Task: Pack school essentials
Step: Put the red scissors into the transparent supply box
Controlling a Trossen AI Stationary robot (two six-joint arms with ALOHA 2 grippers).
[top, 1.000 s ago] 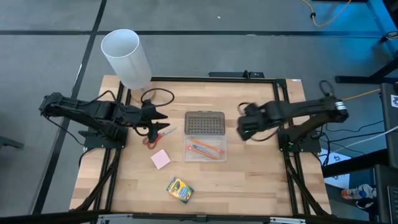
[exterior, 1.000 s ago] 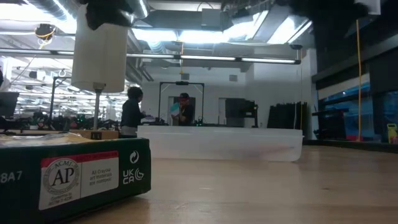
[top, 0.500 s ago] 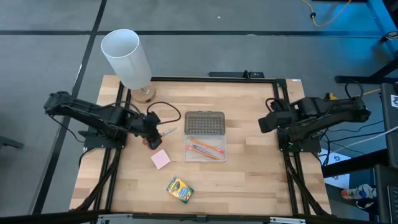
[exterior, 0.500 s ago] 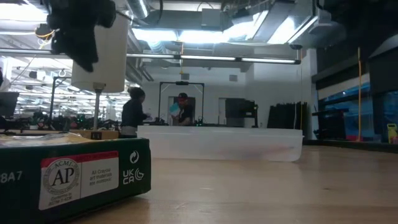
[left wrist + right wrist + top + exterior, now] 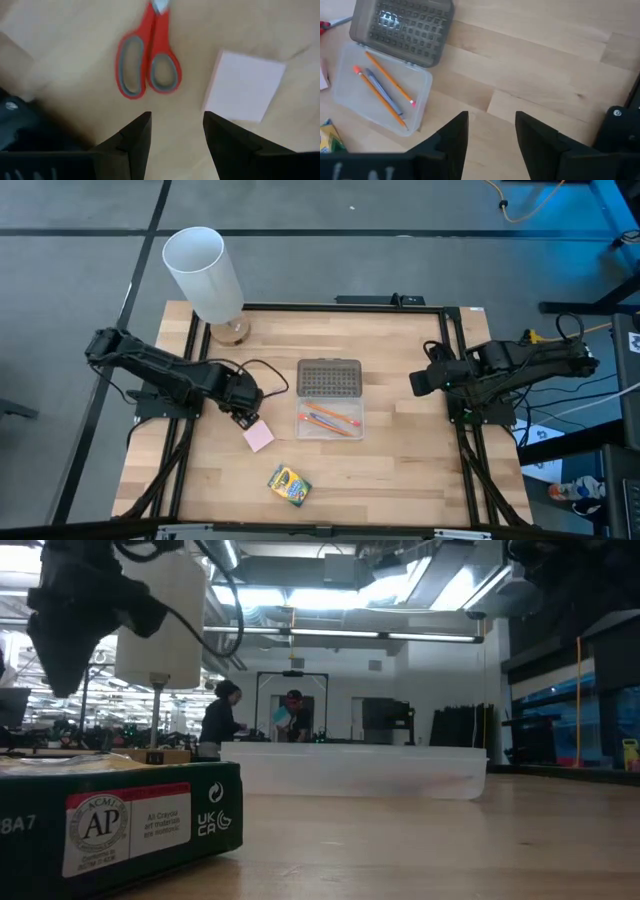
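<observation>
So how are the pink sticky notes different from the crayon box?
The sticky-note pad is plain pink and square; the crayon box is yellow-green, printed, and longer than wide. The sticky-note pad lies close by the left end effector, while the crayon box sits apart, nearer the table's front edge. Both lie flat on the wood, outside the clear case.

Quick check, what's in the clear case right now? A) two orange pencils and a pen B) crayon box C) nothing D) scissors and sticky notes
A: the right wrist view shows two orange pencils and a blue-grey pen lying in the clear case, while the scissors, sticky-note pad and crayon box lie on the table outside it.
</observation>
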